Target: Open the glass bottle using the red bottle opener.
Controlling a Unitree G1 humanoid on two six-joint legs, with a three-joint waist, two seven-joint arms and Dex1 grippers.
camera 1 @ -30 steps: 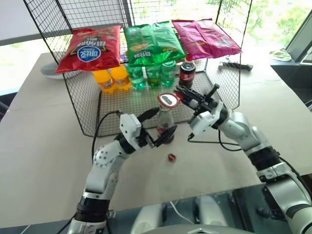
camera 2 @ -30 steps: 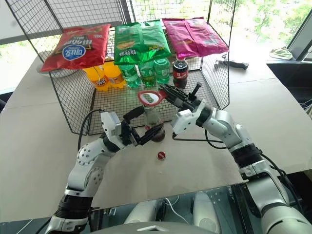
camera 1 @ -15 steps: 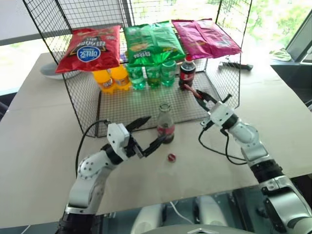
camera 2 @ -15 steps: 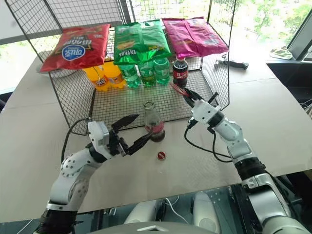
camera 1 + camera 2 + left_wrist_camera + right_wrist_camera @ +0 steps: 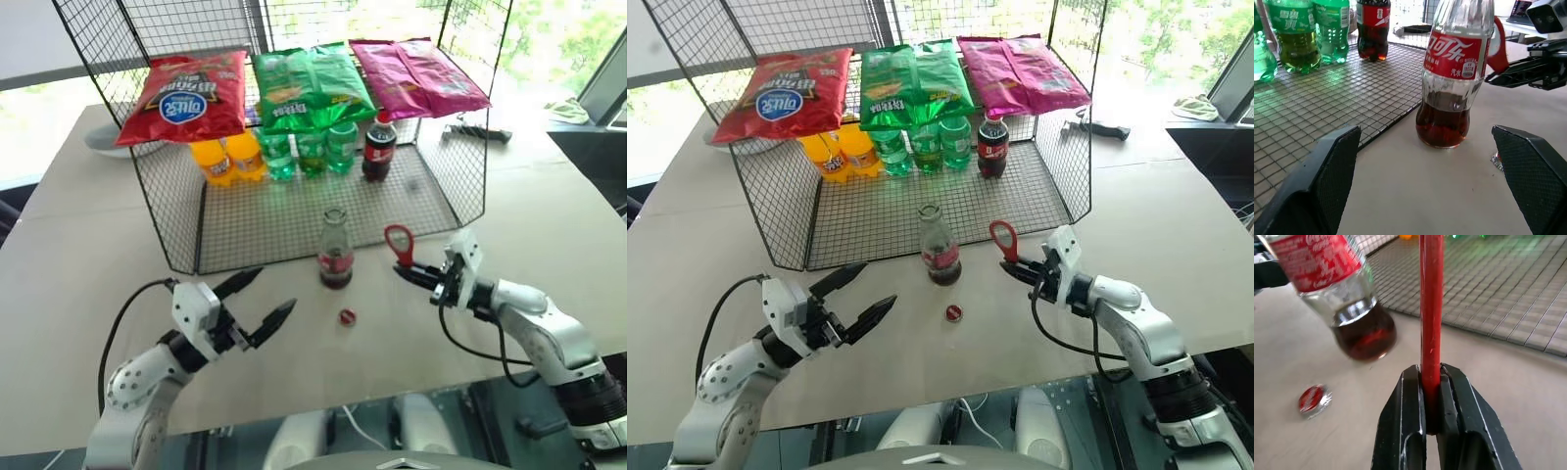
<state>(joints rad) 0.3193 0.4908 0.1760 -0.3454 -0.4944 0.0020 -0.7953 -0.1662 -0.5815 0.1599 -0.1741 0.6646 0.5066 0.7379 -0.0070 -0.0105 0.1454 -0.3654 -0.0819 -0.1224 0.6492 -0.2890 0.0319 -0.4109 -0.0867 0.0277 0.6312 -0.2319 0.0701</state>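
**Cap's off: bottle stands open near the front of the table**

Starting on the left, the left gripper (image 5: 256, 302) hangs low over the table's front edge, fingers spread wide and holding nothing, aimed across at the bottle but well apart from it.

Centre stage: the glass bottle (image 5: 335, 251) stands upright on the bare table (image 5: 78, 255), just in front of the wire rack's (image 5: 294, 211) front edge, mouth bare, dark cola low in the body. A small red cap (image 5: 345, 316) lies on the table just in front of it, towards the front edge. By that look the opening itself is done and we're at the wind-down.

Over on the right, the right gripper (image 5: 404, 273) is clamped tight on the handle of the red bottle opener (image 5: 399, 242), loop head standing up, near the bottle but clear of it. The next move, I'd judge, calls for little more than setting the opener down on open table, keeping it wide of the bottle so nothing tips.

The surface is a pale, matte tabletop. Towards its back edge the black wire rack carries orange, green and cola plastic bottles (image 5: 312, 149), with red, green and pink snack bags (image 5: 304, 83) laid on top. Behind, bright windows with greenery outside; a dark object (image 5: 477, 131) lies near the table's back right corner.
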